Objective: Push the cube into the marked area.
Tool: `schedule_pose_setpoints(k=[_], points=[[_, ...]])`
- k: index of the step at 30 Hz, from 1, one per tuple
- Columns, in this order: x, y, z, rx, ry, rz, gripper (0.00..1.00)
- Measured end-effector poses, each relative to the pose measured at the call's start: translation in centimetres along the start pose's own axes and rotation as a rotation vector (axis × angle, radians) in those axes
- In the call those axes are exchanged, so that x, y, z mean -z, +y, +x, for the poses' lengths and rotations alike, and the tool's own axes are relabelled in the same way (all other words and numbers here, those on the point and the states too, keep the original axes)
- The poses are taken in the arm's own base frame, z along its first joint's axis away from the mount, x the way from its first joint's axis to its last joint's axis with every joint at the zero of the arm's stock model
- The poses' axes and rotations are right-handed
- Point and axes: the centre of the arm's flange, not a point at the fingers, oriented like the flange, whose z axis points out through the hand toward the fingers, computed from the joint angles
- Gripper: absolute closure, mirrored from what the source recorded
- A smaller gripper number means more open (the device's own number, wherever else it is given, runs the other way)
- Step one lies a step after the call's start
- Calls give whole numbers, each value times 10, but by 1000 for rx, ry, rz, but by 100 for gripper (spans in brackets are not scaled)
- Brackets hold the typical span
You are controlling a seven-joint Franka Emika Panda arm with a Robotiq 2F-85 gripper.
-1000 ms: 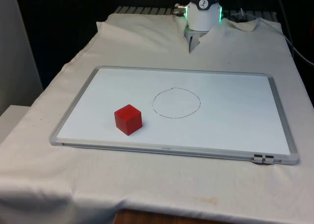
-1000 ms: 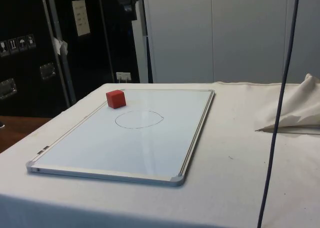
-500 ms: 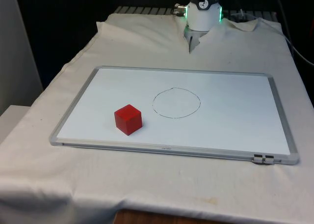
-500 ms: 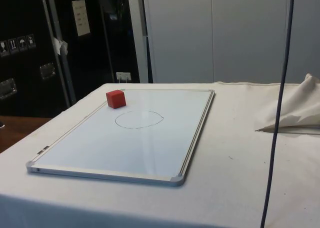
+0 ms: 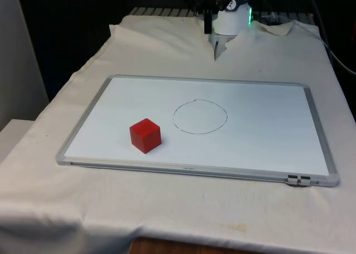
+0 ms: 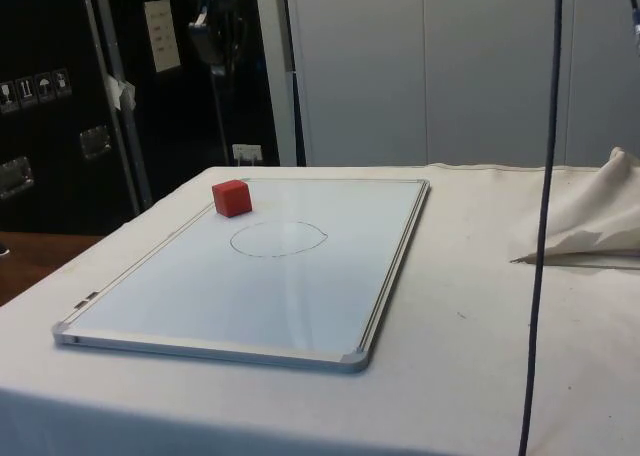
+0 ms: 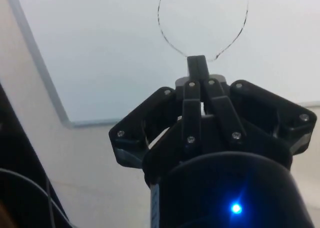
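Since the earlier frames, the black gripper [image 5: 207, 20] has come into the top of the front view, hanging high above the middle of the surface; the cube has not moved. In the wrist view the gripper [image 7: 197, 64] has its two fingers pressed together, closed on nothing, above the drawn circle [image 7: 202, 23]. A red cube [image 5: 146, 135] sits on a whiteboard [image 5: 267, 142] lying flat on the white cloth [image 5: 167, 209]. The cube is near the board's front edge, toward the front view's left, just outside the hand-drawn circle [image 5: 199, 116] at the board's middle. In the side view the cube [image 6: 231, 197] rests beside the circle [image 6: 278, 239], near the board's far corner, well apart from the gripper [image 6: 212, 46].
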Motion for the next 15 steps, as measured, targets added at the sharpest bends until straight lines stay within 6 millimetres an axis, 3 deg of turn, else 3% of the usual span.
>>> schedule_pose_setpoints(k=[15], points=[[-50,40,25,-8,36,8,100]])
